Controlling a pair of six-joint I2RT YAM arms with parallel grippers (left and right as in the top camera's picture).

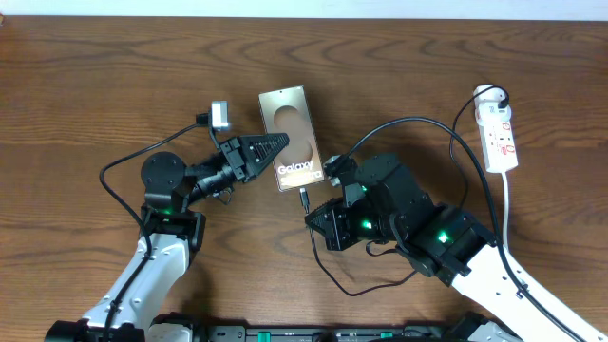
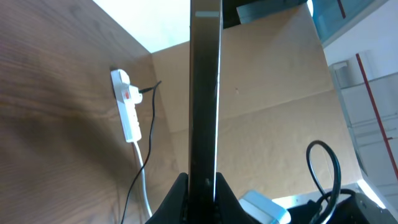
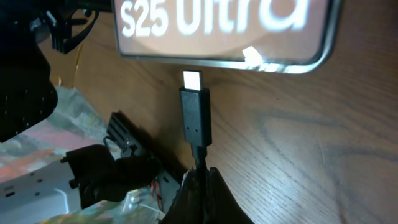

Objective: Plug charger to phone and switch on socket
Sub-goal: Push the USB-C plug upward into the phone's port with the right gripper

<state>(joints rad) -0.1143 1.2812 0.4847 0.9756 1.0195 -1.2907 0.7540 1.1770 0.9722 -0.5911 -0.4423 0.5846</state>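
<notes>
The phone (image 1: 290, 133) is held up over the table's middle, bronze face up with white lettering. My left gripper (image 1: 277, 144) is shut on its left long edge; the left wrist view shows the phone (image 2: 205, 87) edge-on between the black fingers (image 2: 180, 196). My right gripper (image 1: 312, 215) is shut on the charger just behind its black plug (image 3: 195, 118). The plug's metal tip (image 3: 192, 79) points at the phone's bottom edge (image 3: 224, 59), a small gap short of it. The white socket (image 1: 499, 133) lies at the far right, the charger's black cable (image 1: 408, 121) arcing from it.
The socket's thick white cord (image 1: 504, 214) runs toward the front beside my right arm. A loop of thin black cable (image 1: 353, 288) lies on the table below the right gripper. Brown cardboard (image 2: 273, 118) stands behind the table in the left wrist view.
</notes>
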